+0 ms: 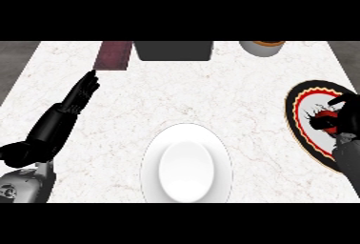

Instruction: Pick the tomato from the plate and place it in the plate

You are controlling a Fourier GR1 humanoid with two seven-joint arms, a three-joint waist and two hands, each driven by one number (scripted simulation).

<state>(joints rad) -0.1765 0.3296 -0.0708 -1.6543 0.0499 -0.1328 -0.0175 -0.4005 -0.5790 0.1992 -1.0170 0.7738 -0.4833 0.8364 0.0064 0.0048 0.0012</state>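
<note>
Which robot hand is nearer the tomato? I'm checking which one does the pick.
The right. The right robot hand is curled around the tomato on the patterned plate. The left robot hand rests open far across the counter, beyond the white plate.

On the marble counter, a plain white plate lies near the front edge in the middle, while a patterned plate with black, red and white rings sits at the right edge. The right hand curls over the patterned plate around a red tomato, which its fingers mostly hide. The left hand rests open at the left with fingers straight, pointing toward a dark red board; a dark box and a cup stand along the back edge.
</note>
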